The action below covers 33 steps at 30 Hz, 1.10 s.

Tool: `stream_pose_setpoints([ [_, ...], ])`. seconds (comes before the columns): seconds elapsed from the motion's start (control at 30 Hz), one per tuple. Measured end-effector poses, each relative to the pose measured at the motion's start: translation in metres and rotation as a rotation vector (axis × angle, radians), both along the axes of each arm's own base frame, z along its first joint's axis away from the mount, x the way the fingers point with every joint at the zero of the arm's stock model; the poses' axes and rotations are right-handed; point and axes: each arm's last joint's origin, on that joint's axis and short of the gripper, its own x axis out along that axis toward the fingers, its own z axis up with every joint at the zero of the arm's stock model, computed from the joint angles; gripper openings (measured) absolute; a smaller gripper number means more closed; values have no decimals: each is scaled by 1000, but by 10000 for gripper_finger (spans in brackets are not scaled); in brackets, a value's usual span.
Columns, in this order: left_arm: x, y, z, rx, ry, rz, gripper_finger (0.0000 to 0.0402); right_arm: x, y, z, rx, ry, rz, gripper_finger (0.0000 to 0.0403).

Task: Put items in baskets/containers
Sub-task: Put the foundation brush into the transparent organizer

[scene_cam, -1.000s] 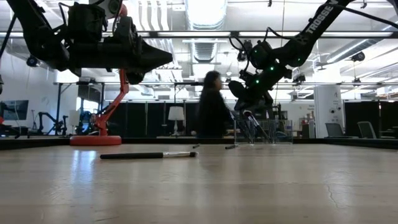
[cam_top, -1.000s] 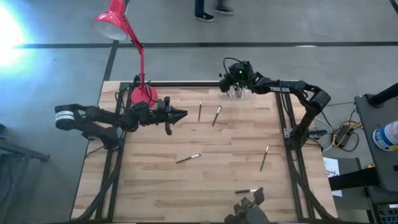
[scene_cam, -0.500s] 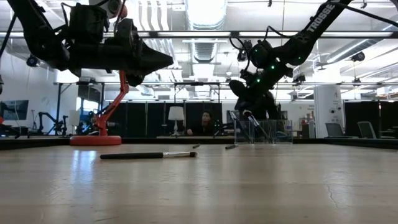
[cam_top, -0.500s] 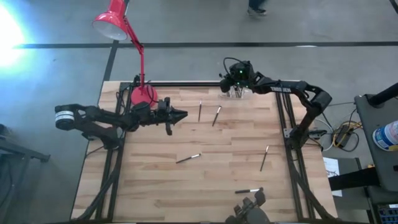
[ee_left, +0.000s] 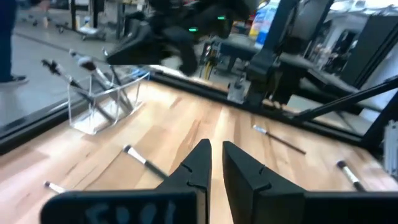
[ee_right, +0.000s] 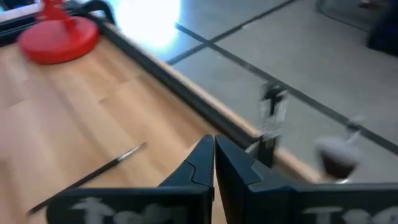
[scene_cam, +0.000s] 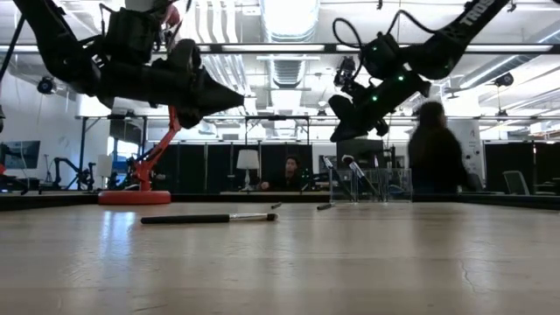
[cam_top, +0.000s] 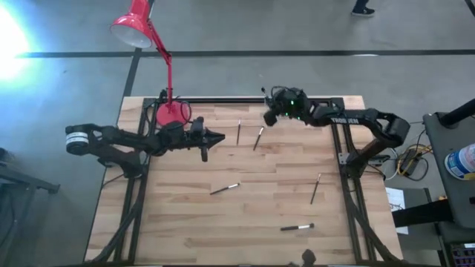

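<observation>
The right gripper (cam_top: 269, 119), fingers nearly closed and empty, hangs above the table's (cam_top: 185, 222) far edge, just beside the clear organiser (ee_left: 102, 102) holding upright brushes. Five brushes (cam_top: 224, 188) lie scattered on the wood. The left gripper (cam_top: 217, 136), also narrow and empty, hovers near the red lamp (cam_top: 169, 111).

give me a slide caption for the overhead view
Five makeup brushes lie loose on the wooden table between two raised arms.
</observation>
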Motion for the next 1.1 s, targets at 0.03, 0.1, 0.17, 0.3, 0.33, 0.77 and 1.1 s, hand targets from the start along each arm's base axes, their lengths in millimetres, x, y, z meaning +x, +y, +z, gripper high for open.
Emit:
stream_pose_setpoints([
  [0.03,1,0,0,-4,14,1,29,0,7,-3,-4,-7,15,9],
  [0.1,4,0,1,-11,40,-2,21,-1,21,-8,-25,-24,35,9],
  [0.17,7,-5,1,-17,63,-21,10,-3,33,-10,-48,-43,50,8],
  [0.3,15,-21,1,-24,129,-14,2,-13,50,-9,-94,-95,83,8],
  [0.33,17,-27,2,-29,149,-19,1,-16,53,-9,-101,-109,87,8],
  [0.77,60,-124,-10,-77,519,-19,13,-62,100,-29,-36,-203,146,8],
  [1.1,91,-150,-24,-150,650,6,97,-80,136,-41,-6,-253,229,8],
])
